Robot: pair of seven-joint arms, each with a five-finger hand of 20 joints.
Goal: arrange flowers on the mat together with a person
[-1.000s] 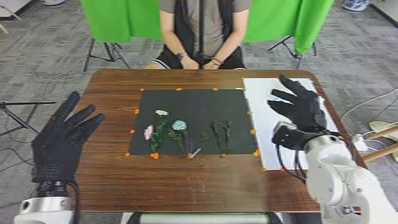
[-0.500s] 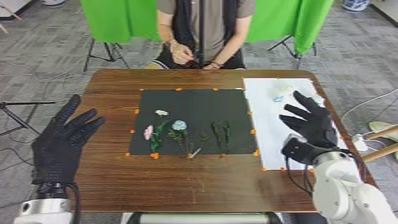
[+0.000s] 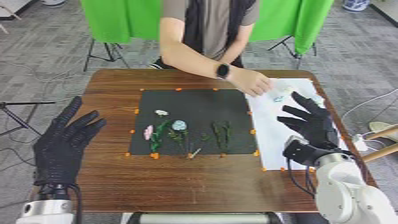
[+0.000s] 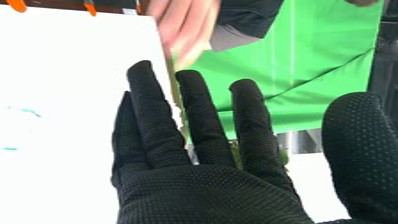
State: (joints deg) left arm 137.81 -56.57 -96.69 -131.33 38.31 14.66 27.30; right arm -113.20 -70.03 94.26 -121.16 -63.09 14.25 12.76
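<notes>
The black mat [image 3: 191, 112] bears several flowers: a pink one [image 3: 148, 132], a white one [image 3: 161, 113], a pale blue one [image 3: 179, 125] and green stems [image 3: 220, 135]. My right hand [image 3: 311, 125] is over the white sheet at the right, fingers spread, beside small pale flowers [image 3: 282, 95] lying there. In the right wrist view, my right hand [image 4: 204, 190] has straight fingers, and a person's hand [image 4: 185, 25] is beyond them. My left hand [image 3: 64, 145] stays at the left table edge, open. The person's hand [image 3: 249, 81] reaches over the sheet's far left corner.
The white sheet [image 3: 271, 135] lies along the right of the mat on the brown table [image 3: 187, 185]. Orange markers [image 3: 155, 156] sit around the mat's edges. The person's arm crosses the far table edge, left of my right hand.
The person's hand has come from the lap over the table to the white sheet. My right hand first drew back toward me, uncovering the pale flowers, and then held nearly still.
</notes>
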